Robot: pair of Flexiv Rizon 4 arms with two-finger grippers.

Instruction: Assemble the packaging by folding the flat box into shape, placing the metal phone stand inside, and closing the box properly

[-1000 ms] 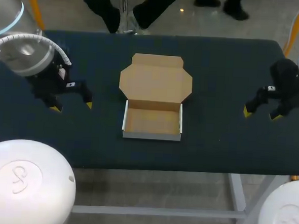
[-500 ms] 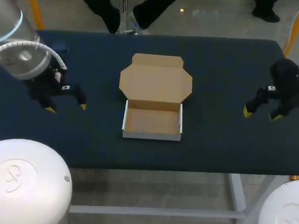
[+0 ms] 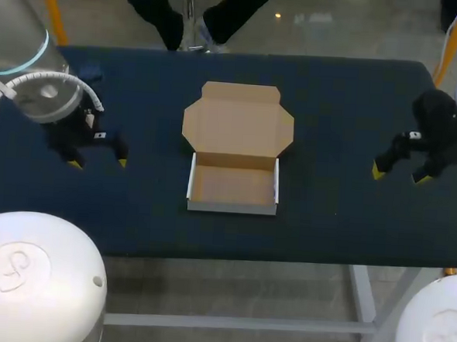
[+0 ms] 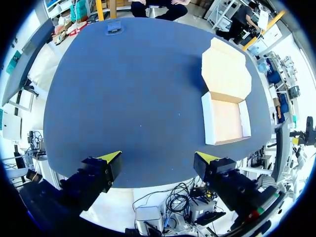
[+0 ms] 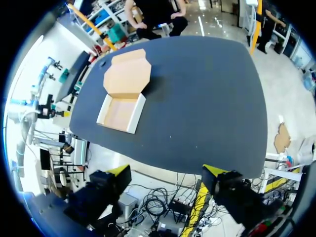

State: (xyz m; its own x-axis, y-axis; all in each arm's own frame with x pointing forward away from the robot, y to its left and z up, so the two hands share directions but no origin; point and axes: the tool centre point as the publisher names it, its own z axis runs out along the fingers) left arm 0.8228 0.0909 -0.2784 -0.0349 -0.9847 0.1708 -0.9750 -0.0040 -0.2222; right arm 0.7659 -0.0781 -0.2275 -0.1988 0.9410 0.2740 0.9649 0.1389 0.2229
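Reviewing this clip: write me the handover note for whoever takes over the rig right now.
Left gripper: open, empty, left of the box.
Right gripper: open, empty, right of the box.
Box: middle of the table, folded into a tray, lid lying open behind it, nothing inside.
Small dark object near the table's far left corner, possibly the stand; too small to tell.
Done: folding. Left: put the stand in, close the lid.

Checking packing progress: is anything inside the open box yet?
No, the box lies open with only bare cardboard showing inside its tray.
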